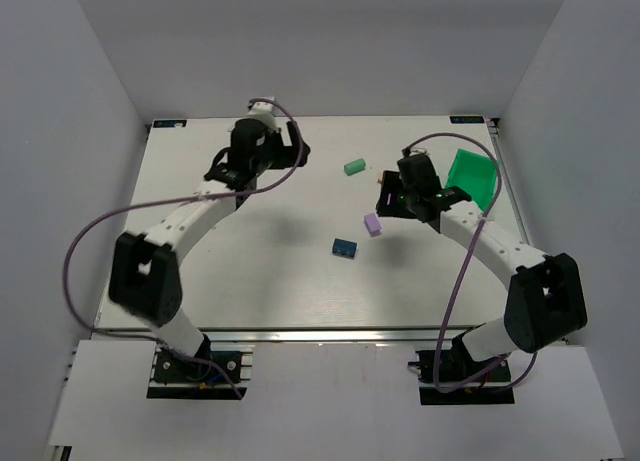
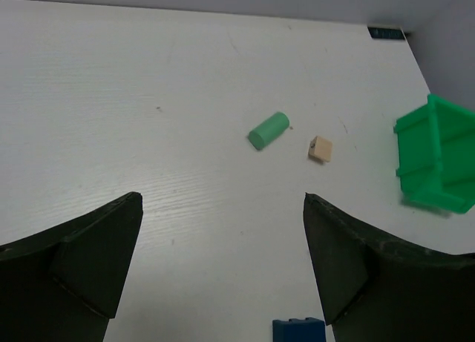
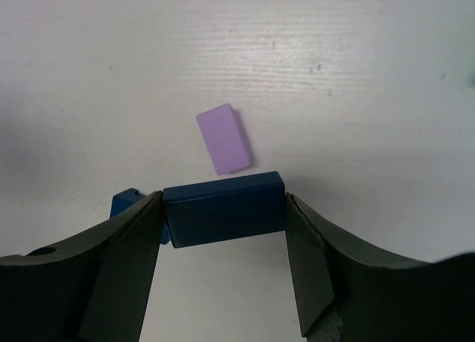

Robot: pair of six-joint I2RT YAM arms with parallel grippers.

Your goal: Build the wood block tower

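Dark blue block is clamped between the fingers of the right end effector; lilac block lies on the worktop just ahead. Left end effector is wide open and empty, with mint cylinder and beige block ahead.

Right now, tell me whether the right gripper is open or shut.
The right gripper is shut on a dark blue block: its wrist view shows both fingers pressed against the block's ends.

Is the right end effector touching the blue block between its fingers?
Touching. Right wrist view shows both fingers pressing the held blue block, no gap.
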